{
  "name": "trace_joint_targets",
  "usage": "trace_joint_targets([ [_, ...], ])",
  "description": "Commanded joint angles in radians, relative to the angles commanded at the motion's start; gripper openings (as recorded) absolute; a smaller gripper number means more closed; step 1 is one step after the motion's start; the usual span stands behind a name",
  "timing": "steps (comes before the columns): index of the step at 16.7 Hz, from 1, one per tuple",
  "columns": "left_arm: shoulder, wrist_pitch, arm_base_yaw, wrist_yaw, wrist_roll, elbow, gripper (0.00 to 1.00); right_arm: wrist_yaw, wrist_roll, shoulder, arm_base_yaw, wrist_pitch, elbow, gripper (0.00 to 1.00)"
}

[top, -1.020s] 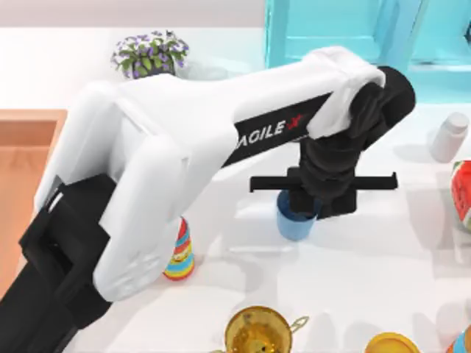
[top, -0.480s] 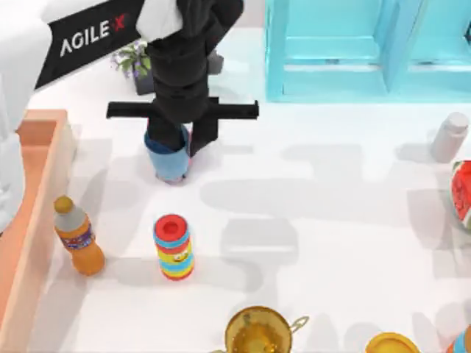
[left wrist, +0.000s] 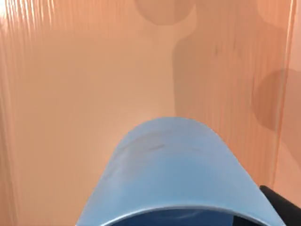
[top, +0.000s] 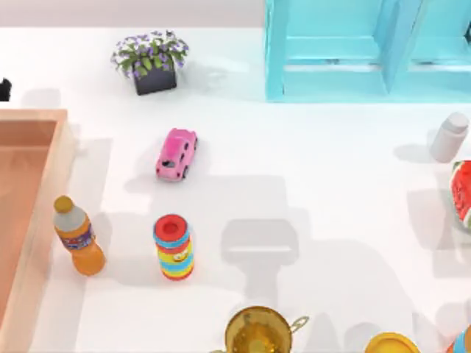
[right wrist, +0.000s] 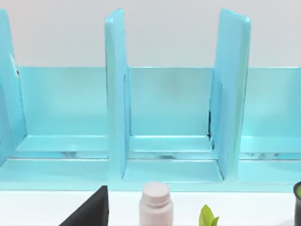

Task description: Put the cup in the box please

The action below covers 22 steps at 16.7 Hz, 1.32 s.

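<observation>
The blue cup (left wrist: pixel 174 174) sits close up in the left wrist view, over the light orange-brown floor of the box (left wrist: pixel 70 94). My left gripper (left wrist: pixel 181 219) is shut on the cup, and one black finger (left wrist: pixel 282 205) shows beside its wall. From above, the box's thick wall (top: pixel 62 147) stands at the table's left edge. A black bit of the left arm (top: pixel 4 89) shows just behind the box. My right gripper (right wrist: pixel 193 214) is parked and open, facing the turquoise cabinet (right wrist: pixel 169 117).
A pink toy car (top: pixel 176 154), a ringed stacking toy (top: pixel 174 247) and an orange bottle (top: pixel 77 237) stand near the box. A flower pot (top: pixel 151 60) is behind them. Also on the table are a gold pot (top: pixel 257 331), a pale bottle (top: pixel 449 136) and a watermelon (top: pixel 464 193).
My left arm carried the cup from the table's middle leftward and out of the top view, to above the box. The pink car behind it is uncovered.
</observation>
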Motion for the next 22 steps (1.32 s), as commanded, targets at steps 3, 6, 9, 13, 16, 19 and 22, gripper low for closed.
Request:
trace_joint_targets([
  [3, -0.08, -0.024, 0.085, 0.011, 0.085, -0.078, 0.0, 0.0, 0.0, 0.0, 0.0, 0.0, 0.0, 1.0],
  [6, -0.086, -0.026, 0.092, 0.012, 0.091, -0.085, 0.0, 0.0, 0.0, 0.0, 0.0, 0.0, 0.0, 1.0],
  [9, -0.082, -0.021, 0.089, 0.008, 0.093, -0.085, 0.0, 0.0, 0.0, 0.0, 0.0, 0.0, 0.0, 1.0],
  [13, -0.071, 0.085, 0.102, 0.011, 0.105, -0.18, 0.0, 0.0, 0.0, 0.0, 0.0, 0.0, 0.0, 1.0],
  [16, -0.06, 0.194, 0.112, 0.012, 0.114, -0.268, 0.0, 0.0, 0.0, 0.0, 0.0, 0.0, 0.0, 1.0],
  [19, -0.05, 0.223, 0.12, 0.014, 0.12, -0.298, 0.0, 0.0, 0.0, 0.0, 0.0, 0.0, 0.0, 1.0],
  [22, -0.05, 0.223, 0.12, 0.014, 0.12, -0.298, 0.08, 0.0, 0.0, 0.0, 0.0, 0.0, 0.0, 1.0],
])
